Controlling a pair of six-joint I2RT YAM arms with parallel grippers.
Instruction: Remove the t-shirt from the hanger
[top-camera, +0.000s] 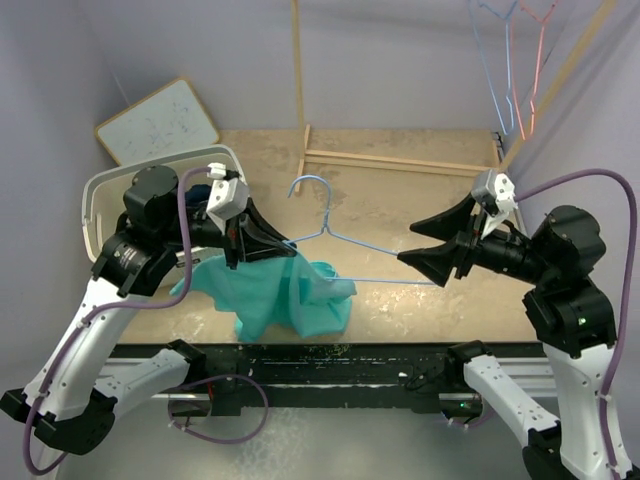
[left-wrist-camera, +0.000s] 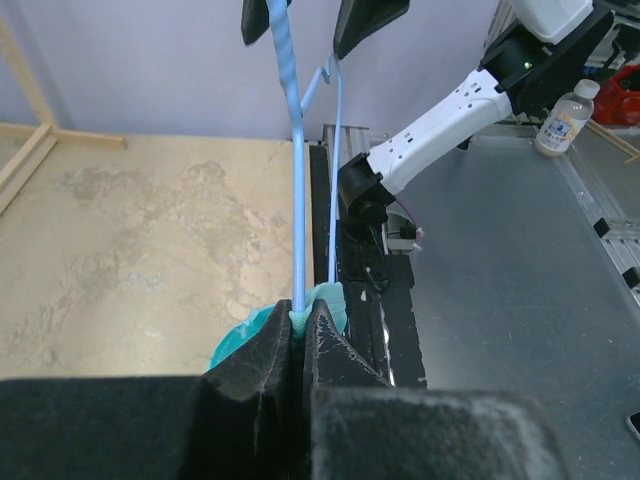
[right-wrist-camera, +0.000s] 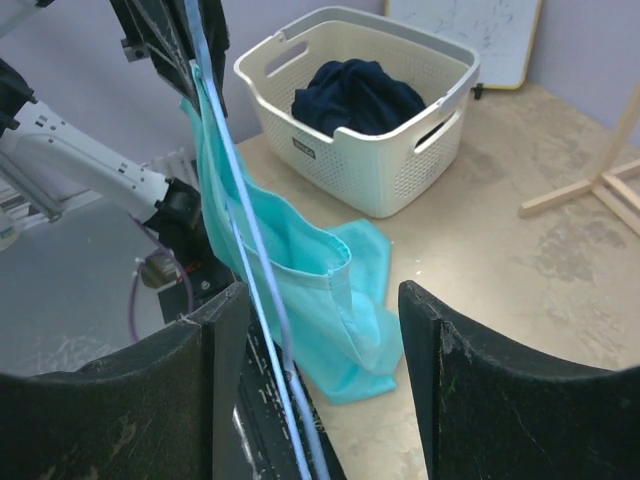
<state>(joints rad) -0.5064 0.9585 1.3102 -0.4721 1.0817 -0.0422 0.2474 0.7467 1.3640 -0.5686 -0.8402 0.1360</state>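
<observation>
Left claw (top-camera: 290, 246) pinches hanger (top-camera: 327, 210), t-shirt (top-camera: 285, 295); right claw (top-camera: 408, 243) open, astride hanger

No legible text anywhere: label on the white basket (right-wrist-camera: 370, 180) too small, whiteboard (top-camera: 160, 122) scribbles too faint.

left gripper (left-wrist-camera: 298, 335) tight on hanger (left-wrist-camera: 296, 200)

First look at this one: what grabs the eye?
A teal t-shirt droops off a blue hanger spanning between the two arms. The left fingers are shut on the hanger and cloth, and the right fingers stand open around its far end. A white basket holding a dark garment sits back left.
</observation>
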